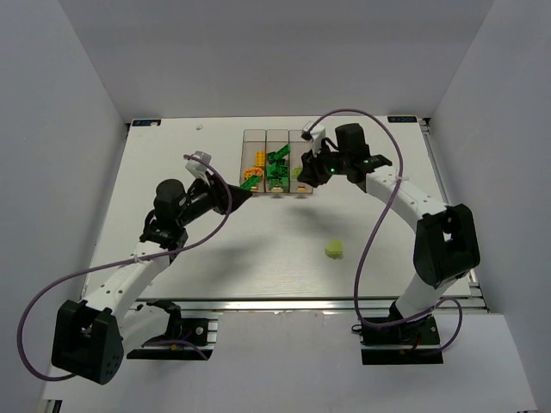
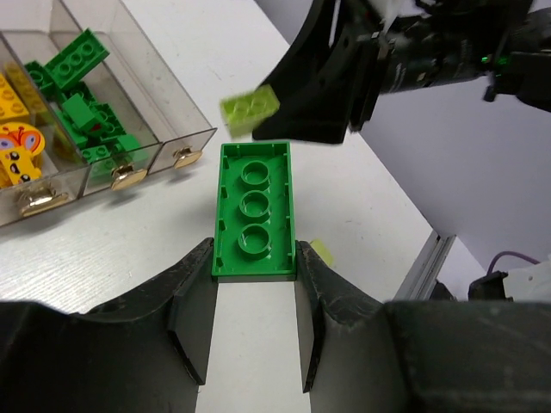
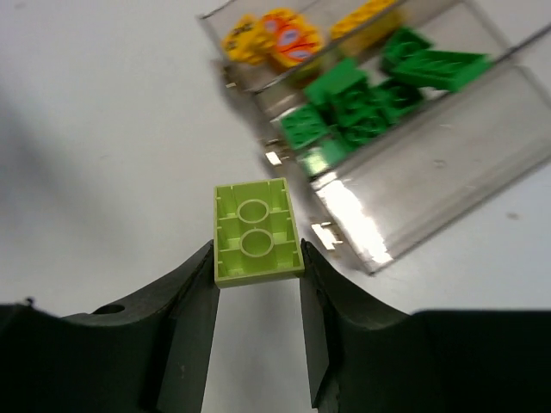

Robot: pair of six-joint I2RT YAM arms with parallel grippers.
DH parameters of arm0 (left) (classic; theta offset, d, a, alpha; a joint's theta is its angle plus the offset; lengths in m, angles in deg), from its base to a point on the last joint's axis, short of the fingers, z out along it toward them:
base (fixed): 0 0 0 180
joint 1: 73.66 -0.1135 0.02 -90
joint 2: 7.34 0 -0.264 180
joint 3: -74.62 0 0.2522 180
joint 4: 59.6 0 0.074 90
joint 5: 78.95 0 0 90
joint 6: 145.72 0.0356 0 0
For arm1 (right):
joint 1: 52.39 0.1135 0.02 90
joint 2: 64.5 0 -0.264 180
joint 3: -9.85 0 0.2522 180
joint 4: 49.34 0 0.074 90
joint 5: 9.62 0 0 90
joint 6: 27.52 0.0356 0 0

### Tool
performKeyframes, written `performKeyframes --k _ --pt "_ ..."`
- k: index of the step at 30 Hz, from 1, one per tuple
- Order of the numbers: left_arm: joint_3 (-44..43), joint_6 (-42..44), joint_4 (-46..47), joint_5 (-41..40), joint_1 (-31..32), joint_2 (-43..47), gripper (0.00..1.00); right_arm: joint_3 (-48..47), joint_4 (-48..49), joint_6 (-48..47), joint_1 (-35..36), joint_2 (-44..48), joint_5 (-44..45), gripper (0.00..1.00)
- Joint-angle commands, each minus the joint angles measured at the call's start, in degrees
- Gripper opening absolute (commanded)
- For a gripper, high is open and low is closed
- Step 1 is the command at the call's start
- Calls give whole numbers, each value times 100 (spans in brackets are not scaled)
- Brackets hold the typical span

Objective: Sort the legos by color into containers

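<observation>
**Both end effectors loaded beside the bins**

The left end effector (image 2: 254, 258) clamps a glossy bright green brick (image 2: 254, 206) by its long sides, hollow underside up and long axis pointing ahead. The middle container (image 2: 146, 156), which holds the green legos, lies ahead-left. The right end effector (image 3: 256, 260) grips a pale yellow-green brick (image 3: 256, 228) just short of the clear right container (image 3: 448, 163). A loose pale brick (image 1: 334, 249) lies toward the right edge of the bench (image 1: 258, 258), nearer the right arm.

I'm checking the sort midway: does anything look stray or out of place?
One loose pale brick lies alone on the table, far from the bins, not yet sorted. The left gripper holds a green brick, the right gripper a yellow-green brick. Inside the bins, colours are unmixed.
</observation>
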Motion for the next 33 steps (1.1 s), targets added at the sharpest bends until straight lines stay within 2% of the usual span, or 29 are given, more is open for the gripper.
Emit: performKeyframes --k 1,6,13,17,18,20,21,23,24,25,29,32,33 --pt "-255 -210 -108 -197 -31 -116 18 -420 450 -93 21 -34 1447 0" --pt "-482 -377 -160 -285 -31 -432 18 -1024 564 -435 12 -789 2046 0" --pt "-896 -526 -363 -294 -22 -819 18 -1492 652 -690 4 -1510 2197 0" --pt "-958 -711 -258 -329 -31 -933 18 -1580 626 -796 -32 -1739 2188 7" --pt "-958 -737 -223 -329 -31 -959 18 -1598 626 -805 -40 -1801 2171 10" --pt "-1028 -825 -214 -338 -31 -1074 18 -1668 582 -866 -40 -1836 2092 29" --pt "-1063 -860 -222 -338 -22 -1144 18 -1695 556 -884 -49 -1862 2013 48" --pt "-1247 -965 -275 -303 -22 -1397 18 -1721 477 -936 -67 -1863 1899 65" --pt "-1309 -1001 -310 -286 -22 -1495 18 -1730 441 -1006 -67 -1845 1794 82" --pt "-1388 -1027 -389 -277 -22 -1592 17 -1739 415 -1033 -75 -1828 1732 89" --pt "-1827 -1027 -556 -320 39 -2084 17 -1642 345 -1095 -233 -1521 1407 89" --pt "-2223 -1036 -793 -452 100 -2514 17 -1747 -68 -1376 -409 -1266 950 89" --pt "-2485 -1036 -889 -505 118 -2776 17 -1748 -156 -1420 -479 -1187 514 89"
